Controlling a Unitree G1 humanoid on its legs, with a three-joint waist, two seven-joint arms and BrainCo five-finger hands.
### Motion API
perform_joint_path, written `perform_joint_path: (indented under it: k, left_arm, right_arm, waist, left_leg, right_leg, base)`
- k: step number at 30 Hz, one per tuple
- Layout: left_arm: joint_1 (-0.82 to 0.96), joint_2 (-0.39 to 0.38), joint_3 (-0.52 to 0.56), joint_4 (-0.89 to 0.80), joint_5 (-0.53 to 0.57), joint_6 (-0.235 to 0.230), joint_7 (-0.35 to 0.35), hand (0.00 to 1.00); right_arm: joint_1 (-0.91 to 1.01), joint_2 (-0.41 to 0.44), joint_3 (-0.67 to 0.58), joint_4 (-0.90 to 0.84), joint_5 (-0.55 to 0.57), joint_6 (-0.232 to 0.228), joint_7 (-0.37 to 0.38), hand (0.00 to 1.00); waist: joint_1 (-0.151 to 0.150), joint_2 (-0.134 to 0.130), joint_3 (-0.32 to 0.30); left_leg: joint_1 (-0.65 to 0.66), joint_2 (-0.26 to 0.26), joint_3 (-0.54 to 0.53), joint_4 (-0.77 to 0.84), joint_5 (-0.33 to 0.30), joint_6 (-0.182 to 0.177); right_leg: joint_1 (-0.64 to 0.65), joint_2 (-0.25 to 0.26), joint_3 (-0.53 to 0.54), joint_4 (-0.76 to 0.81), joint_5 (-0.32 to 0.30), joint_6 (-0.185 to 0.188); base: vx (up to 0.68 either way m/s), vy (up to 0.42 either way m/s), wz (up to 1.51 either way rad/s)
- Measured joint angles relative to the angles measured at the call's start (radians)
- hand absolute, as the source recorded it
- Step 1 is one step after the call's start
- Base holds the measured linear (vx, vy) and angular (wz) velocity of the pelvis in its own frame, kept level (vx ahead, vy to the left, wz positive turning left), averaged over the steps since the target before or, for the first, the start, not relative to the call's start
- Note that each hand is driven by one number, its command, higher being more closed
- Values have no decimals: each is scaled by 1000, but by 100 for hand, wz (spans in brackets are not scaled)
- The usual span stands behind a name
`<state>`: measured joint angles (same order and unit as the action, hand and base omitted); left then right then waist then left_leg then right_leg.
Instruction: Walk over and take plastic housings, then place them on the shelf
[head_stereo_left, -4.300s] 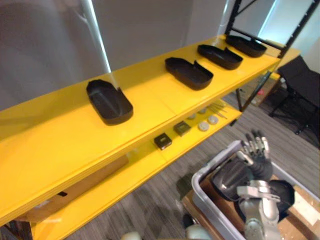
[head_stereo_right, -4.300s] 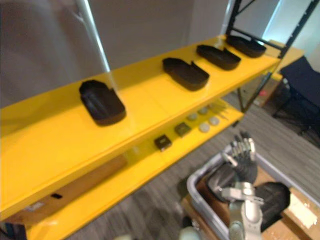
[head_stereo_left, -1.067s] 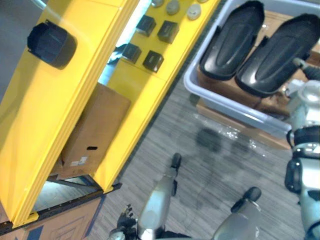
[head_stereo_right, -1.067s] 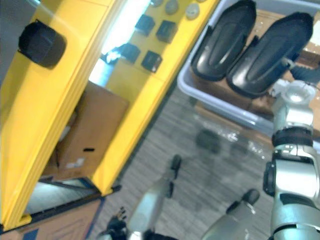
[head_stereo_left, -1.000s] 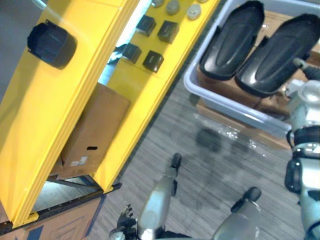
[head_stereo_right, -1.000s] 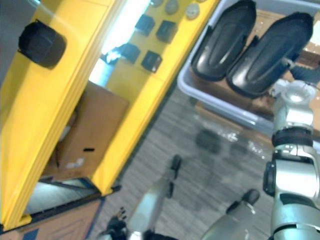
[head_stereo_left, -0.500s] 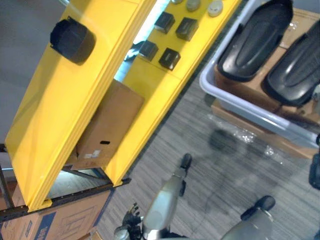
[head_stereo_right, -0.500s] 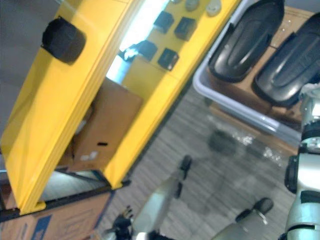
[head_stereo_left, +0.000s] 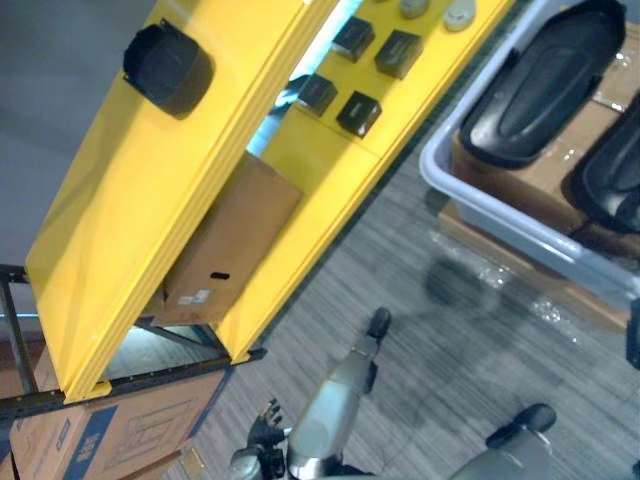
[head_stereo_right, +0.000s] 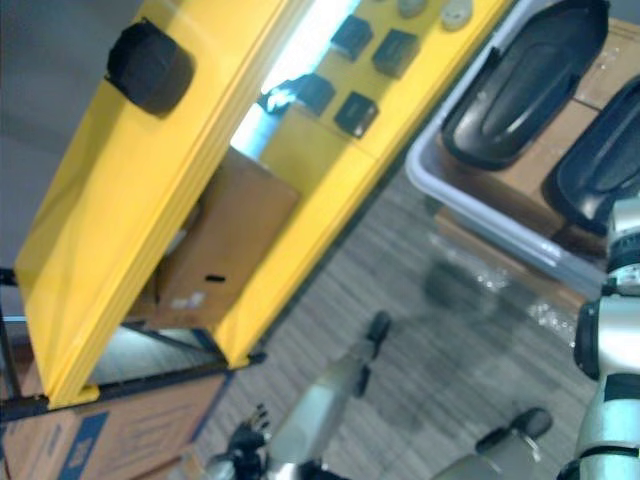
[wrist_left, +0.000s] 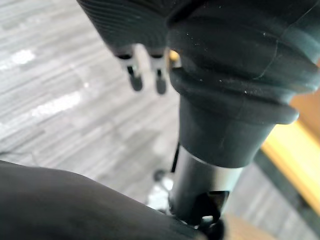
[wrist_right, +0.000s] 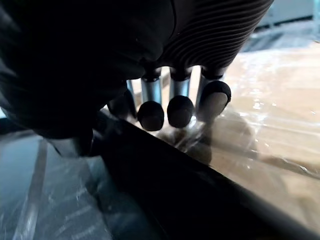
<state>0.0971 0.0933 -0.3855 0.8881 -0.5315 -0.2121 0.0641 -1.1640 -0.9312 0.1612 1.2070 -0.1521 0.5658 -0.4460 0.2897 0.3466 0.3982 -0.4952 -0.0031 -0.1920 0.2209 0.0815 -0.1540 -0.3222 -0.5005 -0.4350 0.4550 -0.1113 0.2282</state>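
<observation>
Two black plastic housings (head_stereo_left: 540, 85) (head_stereo_right: 610, 160) lie side by side on cardboard in a grey bin (head_stereo_left: 500, 215) on the floor. A third housing (head_stereo_left: 168, 65) stands on the top board of the yellow shelf (head_stereo_left: 130, 220). In the right wrist view my right hand (wrist_right: 180, 107) has its fingers curled over the rim of a black housing (wrist_right: 165, 190), with the thumb on the near side. My right forearm (head_stereo_right: 612, 340) reaches toward the bin's right-hand housing. My left hand (head_stereo_left: 262, 450) hangs low over the floor, its fingers (wrist_left: 134, 75) straight and holding nothing.
Small black boxes (head_stereo_left: 360, 112) and round discs (head_stereo_left: 460, 14) lie on the lower yellow shelf board. A brown carton (head_stereo_left: 225, 250) sits on it too and a printed carton (head_stereo_left: 90, 440) stands at the shelf's near end. Grey carpet (head_stereo_left: 420, 330) lies between shelf and bin.
The view has swung, so shelf and bin show further right; the things themselves stay put. My right hand has curled shut on the housing's rim. The left hand still hangs.
</observation>
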Motion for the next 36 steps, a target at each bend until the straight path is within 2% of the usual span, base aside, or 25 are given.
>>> perform_joint_path:
  k: [3, 6, 9, 11, 13, 16, 17, 20, 22, 23, 24, 26, 30, 31, 32, 36]
  left_arm:
    - [13, 23, -20, -47, 0, 3, 21, 0]
    - [44, 29, -17, -98, -1, 11, 59, 0]
    - [79, 46, -8, -162, -1, 27, 89, 0]
    - [126, 66, 20, -247, 0, 42, 113, 0]
    - [148, 80, 35, -296, 1, 51, 132, 0]
    - [202, 101, 72, -393, 25, 101, 156, 0]
    - [219, 115, 87, -434, 39, 131, 160, 0]
    - [239, 148, 105, -505, 99, 179, 160, 0]
    - [244, 165, 108, -536, 127, 212, 160, 0]
    - [248, 185, 109, -561, 154, 239, 160, 0]
    - [250, 193, 109, -570, 159, 247, 160, 0]
    - [252, 223, 109, -591, 161, 279, 159, 0]
    - [322, 282, 142, -678, 183, 370, 156, 0]
    - [329, 296, 142, -684, 183, 381, 150, 0]
    - [341, 320, 141, -697, 183, 401, 145, 0]
    - [343, 380, 132, -705, 177, 436, 115, 0]
  right_arm:
    - [-6, -26, 23, 2, -69, -99, 37, 100]
    - [-9, -31, 22, 1, -92, -157, 39, 100]
    - [-7, -30, 19, -24, -99, -180, 40, 100]
    - [24, -29, 15, -89, -121, -222, 40, 100]
    - [49, -27, -14, -161, -151, -259, 33, 100]
    - [108, 1, -60, -267, -182, -313, 9, 100]
    - [136, 21, -78, -297, -190, -325, 5, 100]
    - [222, 77, -133, -389, -210, -346, -19, 100]
    - [273, 108, -154, -442, -220, -348, -30, 100]
    - [323, 151, -161, -507, -228, -348, -39, 100]
    - [346, 171, -163, -537, -235, -349, -40, 100]
    - [425, 253, -182, -642, -262, -354, -44, 100]
    - [659, 417, -179, -865, -361, -415, -55, 100]
    - [689, 440, -179, -884, -377, -421, -58, 100]
    - [744, 475, -178, -905, -402, -446, -60, 100]
    - [854, 546, -148, -928, -453, -505, -80, 100]
  waist:
    - [-9, -5, 4]
    - [-26, -21, 16]
    - [-47, -37, 28]
    - [-71, -79, 60]
    - [-94, -105, 78]
    - [-126, -137, 101]
    - [-133, -151, 110]
    - [-141, -182, 130]
    - [-141, -194, 128]
    - [-142, -209, 126]
    - [-142, -214, 126]
    - [-142, -236, 116]
    - [-140, -329, 23]
    - [-142, -343, 5]
    - [-142, -366, -26]
    - [-142, -394, -87]
  left_leg:
    - [1, -1, -5, 1, 0, 0]
    - [5, 0, -4, 3, 0, 0]
    - [20, 8, 0, 18, -14, -3]
    - [57, 21, 8, 17, -26, -5]
    - [80, 25, 12, 12, -30, -6]
    - [131, 32, 19, -17, -31, -6]
    - [156, 40, 25, -31, -31, -6]
    - [221, 56, 35, -75, -26, -12]
    - [245, 65, 39, -90, -24, -13]
    - [269, 75, 47, -104, -23, -13]
    - [284, 81, 53, -113, -23, -13]
    - [318, 92, 79, -115, -23, -13]
    - [361, 124, 122, -145, -24, -14]
    - [361, 125, 124, -146, -24, -14]
    - [367, 128, 133, -146, -30, -22]
    - [397, 135, 165, -141, -63, -34]
  right_leg:
    - [11, 3, -7, -3, 7, 6]
    - [24, 6, -13, -13, 11, 7]
    - [54, 17, -24, -30, 14, 4]
    - [92, 32, -23, -48, 14, 4]
    - [114, 35, -23, -55, 14, 3]
    - [161, 45, -23, -86, 16, 2]
    - [184, 55, -24, -104, 22, 5]
    - [240, 73, -27, -143, 31, 4]
    - [261, 84, -29, -161, 40, 2]
    - [281, 95, -29, -179, 44, 1]
    - [293, 101, -29, -187, 48, 0]
    - [325, 111, -28, -207, 54, -3]
    - [345, 140, -28, -225, 54, -4]
    - [344, 141, -27, -226, 54, -4]
    - [344, 142, -26, -227, 54, -4]
    - [358, 143, -11, -229, 55, -7]
  base:
    - [0, 0, 4]
    - [0, -1, 2]
    - [-1, -4, -2]
    - [-5, -27, -15]
    - [-13, -28, -9]
    - [-9, -31, -8]
    - [1, -48, -14]
    - [26, -82, -11]
    - [39, -80, -10]
    - [47, -83, -14]
    - [47, -84, -20]
    - [31, -63, -20]
    - [36, -91, -14]
    - [15, -57, -16]
    - [4, -27, -11]
    - [-40, 5, -21]
